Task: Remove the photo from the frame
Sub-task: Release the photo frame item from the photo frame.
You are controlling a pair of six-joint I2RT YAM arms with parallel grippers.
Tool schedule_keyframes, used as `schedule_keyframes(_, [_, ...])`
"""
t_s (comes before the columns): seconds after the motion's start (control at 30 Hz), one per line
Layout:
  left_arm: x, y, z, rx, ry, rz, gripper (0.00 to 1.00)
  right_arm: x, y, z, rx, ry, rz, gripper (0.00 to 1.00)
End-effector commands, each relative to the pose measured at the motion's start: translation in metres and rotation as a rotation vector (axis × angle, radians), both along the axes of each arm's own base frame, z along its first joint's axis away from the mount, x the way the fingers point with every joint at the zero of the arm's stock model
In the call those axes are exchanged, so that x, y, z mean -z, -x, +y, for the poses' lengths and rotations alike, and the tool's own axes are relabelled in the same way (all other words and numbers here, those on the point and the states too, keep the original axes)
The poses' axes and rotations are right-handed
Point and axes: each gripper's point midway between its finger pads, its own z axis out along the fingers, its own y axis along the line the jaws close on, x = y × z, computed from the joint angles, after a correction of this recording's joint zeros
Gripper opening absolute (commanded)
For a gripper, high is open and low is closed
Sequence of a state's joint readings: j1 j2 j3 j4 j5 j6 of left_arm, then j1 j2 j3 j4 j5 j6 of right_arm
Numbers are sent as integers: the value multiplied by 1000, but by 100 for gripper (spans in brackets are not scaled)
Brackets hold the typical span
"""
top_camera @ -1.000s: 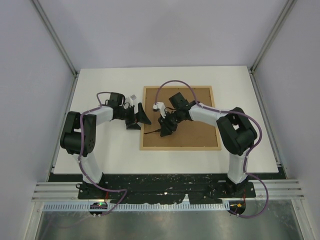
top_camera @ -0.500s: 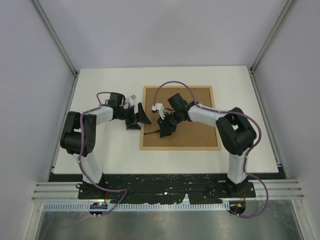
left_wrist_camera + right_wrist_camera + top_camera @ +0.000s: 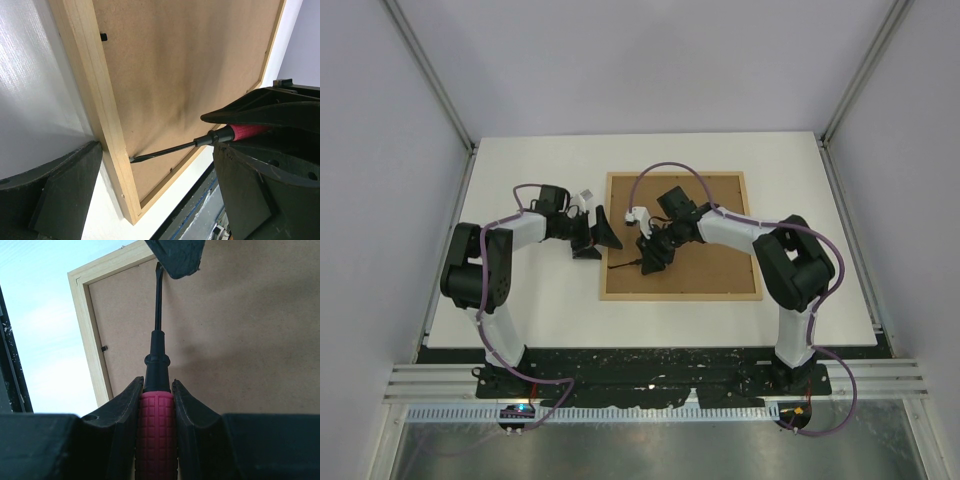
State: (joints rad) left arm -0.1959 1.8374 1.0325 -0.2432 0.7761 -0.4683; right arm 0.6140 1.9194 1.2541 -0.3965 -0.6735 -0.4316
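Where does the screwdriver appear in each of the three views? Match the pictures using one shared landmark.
Top external: the screwdriver is small, left of centre, over the brown back of the frame.
Left wrist: screwdriver at middle right, with its tip by the frame rail.
Right wrist: screwdriver at bottom centre, pink handle low, shaft pointing up.
Shared landmark: the frame and its light-wood rail.

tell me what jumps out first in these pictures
A large light-wood frame lies brown back up on the white table, right of centre. The right gripper clamps a pink-handled screwdriver, its tip at the frame's left inner edge. The left gripper gapes open just beside that edge.
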Motion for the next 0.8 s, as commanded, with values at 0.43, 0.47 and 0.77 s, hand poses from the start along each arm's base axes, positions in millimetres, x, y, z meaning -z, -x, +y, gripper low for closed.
schedule_keyframes(0.43, [21,2,5,-9,-35,21,98,-13,-9,7,-9,-20,-58,8])
schedule_keyframes(0.47, [20,2,5,-8,-35,18,98,-11,-7,8,-13,-15,-56,8])
schedule_keyframes(0.77, [21,3,3,-7,-28,28,98,-5,-6,18,-17,-5,-73,8])
